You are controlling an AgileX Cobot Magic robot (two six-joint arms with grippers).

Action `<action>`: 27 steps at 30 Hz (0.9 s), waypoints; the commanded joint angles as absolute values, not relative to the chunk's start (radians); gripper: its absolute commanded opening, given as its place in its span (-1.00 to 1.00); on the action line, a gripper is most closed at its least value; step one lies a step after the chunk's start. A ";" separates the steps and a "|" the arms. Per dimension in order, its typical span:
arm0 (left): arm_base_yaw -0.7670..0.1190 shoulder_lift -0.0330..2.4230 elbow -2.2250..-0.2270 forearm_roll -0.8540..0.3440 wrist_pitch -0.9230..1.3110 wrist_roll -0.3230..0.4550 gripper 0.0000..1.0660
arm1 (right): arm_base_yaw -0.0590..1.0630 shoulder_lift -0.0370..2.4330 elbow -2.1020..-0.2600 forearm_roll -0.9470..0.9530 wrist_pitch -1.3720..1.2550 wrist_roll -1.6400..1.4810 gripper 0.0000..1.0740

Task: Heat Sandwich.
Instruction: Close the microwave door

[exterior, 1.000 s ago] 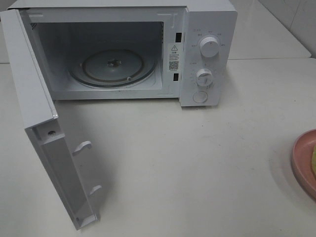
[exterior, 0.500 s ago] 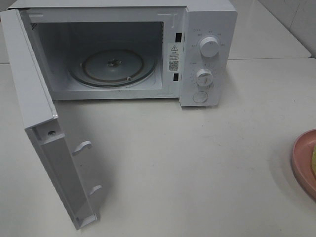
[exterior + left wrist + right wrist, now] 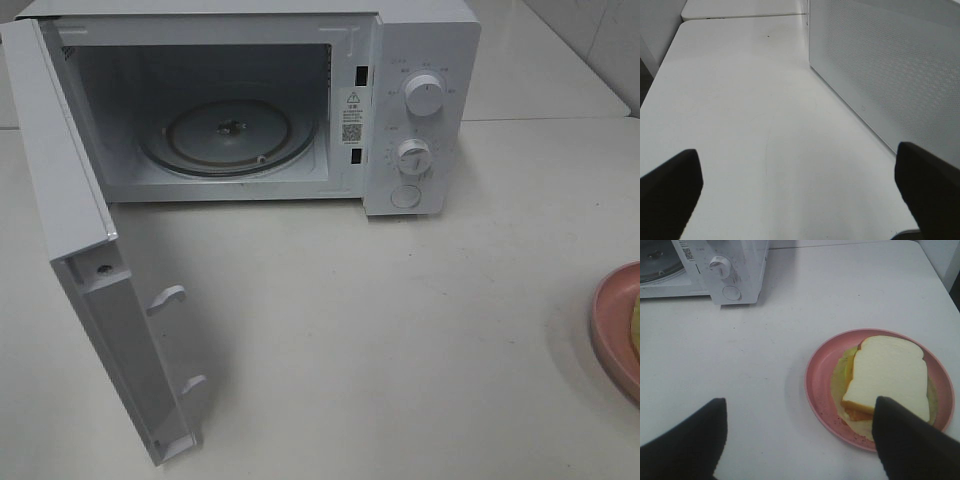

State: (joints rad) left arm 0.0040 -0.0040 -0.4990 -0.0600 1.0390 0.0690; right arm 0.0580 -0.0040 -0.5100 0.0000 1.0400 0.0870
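Observation:
The sandwich [image 3: 887, 372], white bread over pale yellow-green filling, lies on a round pink plate [image 3: 820, 375] on the white table. In the exterior high view only the plate's left rim [image 3: 610, 330] and a sliver of the sandwich [image 3: 636, 335] show at the right edge. My right gripper [image 3: 800, 440] is open and empty, hovering beside the plate; one finger [image 3: 910, 440] overlaps the plate's near edge in the view. My left gripper [image 3: 800, 195] is open and empty above bare table. Neither gripper shows in the exterior high view.
The white microwave [image 3: 420, 60] stands at the back with its door [image 3: 60, 170] swung wide open to the left, glass turntable [image 3: 228, 135] bare. Its knobs [image 3: 720, 265] show in the right wrist view. A white dotted microwave panel [image 3: 890, 65] stands beside my left gripper.

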 commanded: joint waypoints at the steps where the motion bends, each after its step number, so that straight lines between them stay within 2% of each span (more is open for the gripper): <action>1: 0.007 -0.027 -0.496 -0.062 1.039 0.064 0.90 | 0.050 -0.029 -0.506 0.000 1.034 0.079 0.42; 14: 0.007 0.020 -0.539 -0.050 1.001 0.061 0.87 | 0.050 -0.029 -0.506 0.000 1.034 0.079 0.42; 18: 0.007 0.121 -0.541 -0.050 0.924 0.061 0.64 | 0.050 -0.029 -0.506 0.000 1.034 0.079 0.42; 19: 0.007 0.121 -0.541 -0.050 0.924 0.061 0.64 | 0.050 -0.029 -0.506 0.000 1.034 0.079 0.42; 20: 0.007 0.141 -0.541 -0.050 0.910 0.061 0.45 | 0.050 -0.029 -0.506 0.000 1.034 0.079 0.42; 22: 0.007 0.178 -0.541 -0.050 0.885 0.061 0.25 | 0.050 -0.029 -0.506 0.000 1.034 0.079 0.42; 23: 0.007 0.178 -0.541 -0.050 0.885 0.061 0.25 | 0.050 -0.029 -0.506 0.000 1.034 0.079 0.42; 24: 0.007 0.219 -0.541 -0.050 0.861 0.061 0.02 | 0.050 -0.029 -0.506 0.000 1.034 0.079 0.42; 26: 0.007 0.256 -0.541 -0.049 0.841 0.061 -0.22 | 0.050 -0.029 -0.506 0.000 1.034 0.079 0.42; 27: 0.007 0.296 -0.541 -0.046 0.816 0.061 -0.47 | 0.050 -0.029 -0.506 0.000 1.034 0.079 0.42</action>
